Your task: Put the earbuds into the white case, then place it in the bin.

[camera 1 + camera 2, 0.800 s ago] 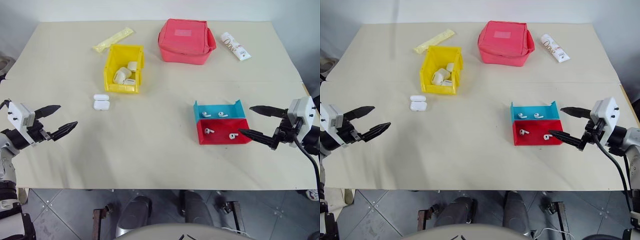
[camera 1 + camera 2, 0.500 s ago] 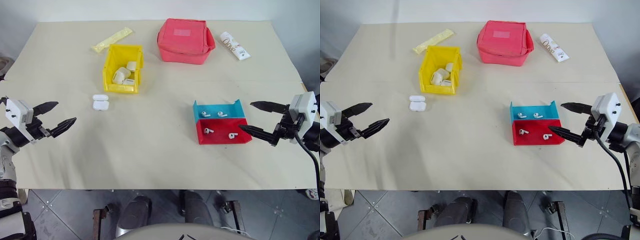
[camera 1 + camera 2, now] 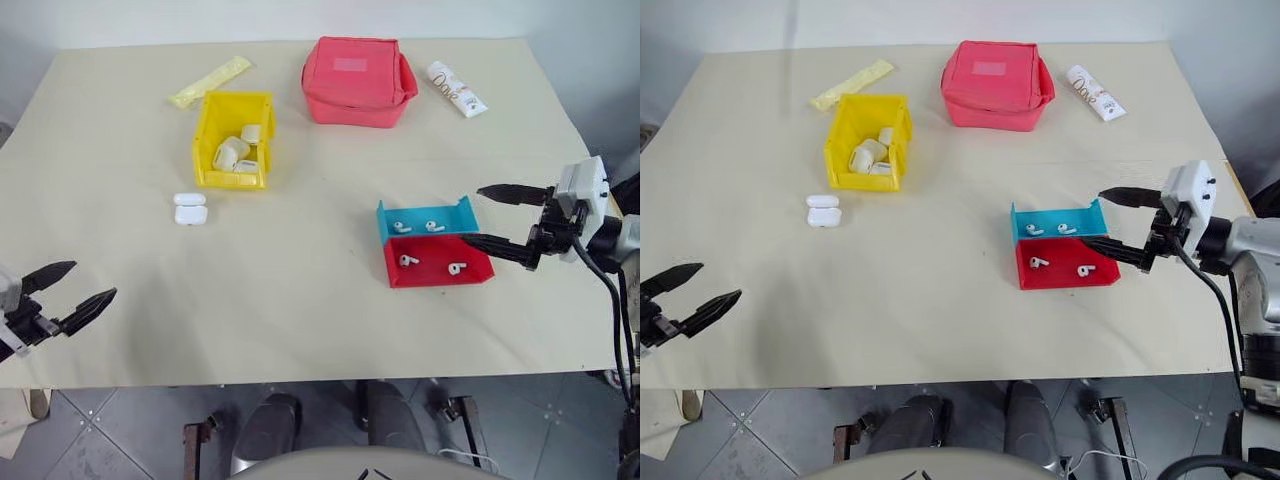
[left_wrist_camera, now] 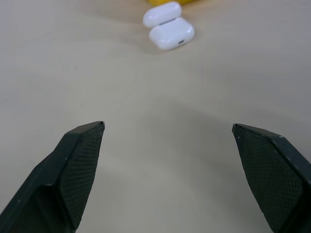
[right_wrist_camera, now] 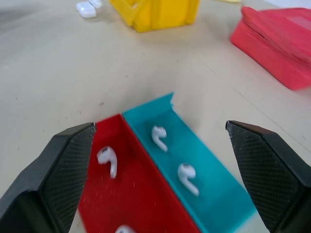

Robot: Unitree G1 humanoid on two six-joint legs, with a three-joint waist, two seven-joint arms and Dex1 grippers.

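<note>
While both claws, left (image 3: 66,293) and right (image 3: 493,215), gape empty, the yellow bin (image 3: 233,140) at upper left holds several white cases, the open white case (image 3: 189,208) lies just below it, and earbuds (image 3: 430,226) rest two apiece in the teal tray (image 3: 425,218) and red tray (image 3: 437,262) at centre right.

cut off: red tray (image 5: 141,194), third earbud (image 5: 124,229) at right wrist view's edge | unreadable: tube (image 3: 457,88) print
</note>
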